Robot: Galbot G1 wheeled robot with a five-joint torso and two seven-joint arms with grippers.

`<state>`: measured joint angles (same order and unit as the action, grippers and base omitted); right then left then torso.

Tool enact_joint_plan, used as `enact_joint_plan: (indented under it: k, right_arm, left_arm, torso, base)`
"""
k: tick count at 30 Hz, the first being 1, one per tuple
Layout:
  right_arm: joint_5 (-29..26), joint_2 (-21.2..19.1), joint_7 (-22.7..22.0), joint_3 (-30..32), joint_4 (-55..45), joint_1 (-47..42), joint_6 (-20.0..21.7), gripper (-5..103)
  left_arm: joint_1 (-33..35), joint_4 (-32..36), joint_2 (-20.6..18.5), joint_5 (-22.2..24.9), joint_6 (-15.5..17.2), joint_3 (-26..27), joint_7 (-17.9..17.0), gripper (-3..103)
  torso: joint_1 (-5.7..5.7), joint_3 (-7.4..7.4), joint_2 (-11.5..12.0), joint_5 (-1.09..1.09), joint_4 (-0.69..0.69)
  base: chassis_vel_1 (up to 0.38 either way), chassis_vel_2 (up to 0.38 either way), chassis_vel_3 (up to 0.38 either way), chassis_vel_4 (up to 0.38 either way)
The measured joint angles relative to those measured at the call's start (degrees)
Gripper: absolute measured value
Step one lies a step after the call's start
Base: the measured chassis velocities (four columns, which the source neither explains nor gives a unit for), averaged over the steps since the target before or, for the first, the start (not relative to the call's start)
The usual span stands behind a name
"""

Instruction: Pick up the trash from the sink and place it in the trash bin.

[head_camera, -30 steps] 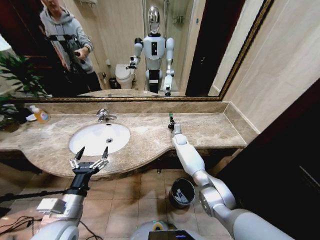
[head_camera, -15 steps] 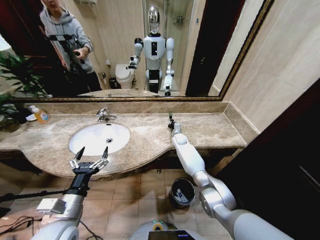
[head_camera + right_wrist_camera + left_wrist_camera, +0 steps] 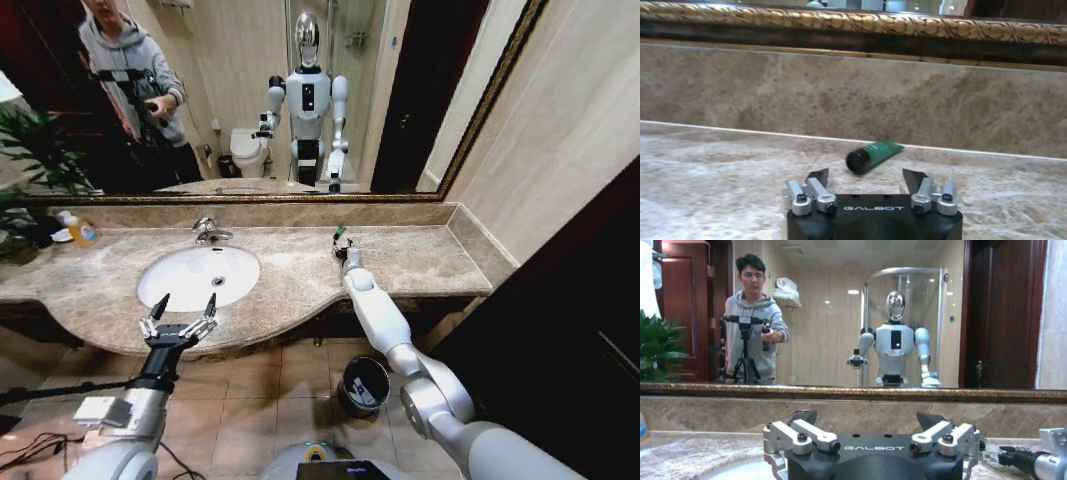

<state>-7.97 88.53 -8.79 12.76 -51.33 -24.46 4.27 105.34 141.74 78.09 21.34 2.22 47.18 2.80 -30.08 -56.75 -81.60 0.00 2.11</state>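
Right gripper, jaws apart, faces the green-black piece just ahead, backsplash wall close behind, bare countertop either side.

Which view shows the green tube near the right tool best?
The right wrist view: the green tube lies on the countertop just beyond the open right tool. The head view shows it as a speck.

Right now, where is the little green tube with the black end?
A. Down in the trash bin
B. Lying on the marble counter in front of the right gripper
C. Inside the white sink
B. The right wrist view shows the green tube lying on the marble counter, just ahead of the open right gripper, untouched.
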Motion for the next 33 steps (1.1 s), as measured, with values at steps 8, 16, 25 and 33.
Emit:
enact_joint_plan:
  k: [8, 16, 25, 33]
  right_arm:
    - [-1.58, 2.11, -2.17, -1.35, -0.04, 0.5, 0.27, 98]
    - [-2.3, 3.6, -4.2, 0.22, 6.47, 5.92, -1.83, 100]
    - [-2.07, 3.7, -3.33, 2.16, 14.57, 9.37, -3.77, 100]
    - [-2.14, 3.67, -2.59, 2.63, 15.48, 9.0, -5.19, 77]
  left_arm:
    - [0.0, 0.0, 0.0, 0.0, 0.0, 0.0, 0.0, 100]
    - [0.0, 0.0, 0.0, 0.0, 0.0, 0.0, 0.0, 100]
    - [0.0, 0.0, 0.0, 0.0, 0.0, 0.0, 0.0, 100]
    - [0.0, 0.0, 0.0, 0.0, 0.0, 0.0, 0.0, 100]
  torso:
    - [0.0, 0.0, 0.0, 0.0, 0.0]
    - [0.0, 0.0, 0.0, -0.01, 0.0]
    - [0.0, 0.0, 0.0, 0.01, 0.0]
    - [0.0, 0.0, 0.0, 0.01, 0.0]
  base:
    - [0.0, 0.0, 0.0, 0.0]
    - [0.0, 0.0, 0.0, 0.0]
    - [0.0, 0.0, 0.0, 0.0]
    - [0.0, 0.0, 0.0, 0.0]
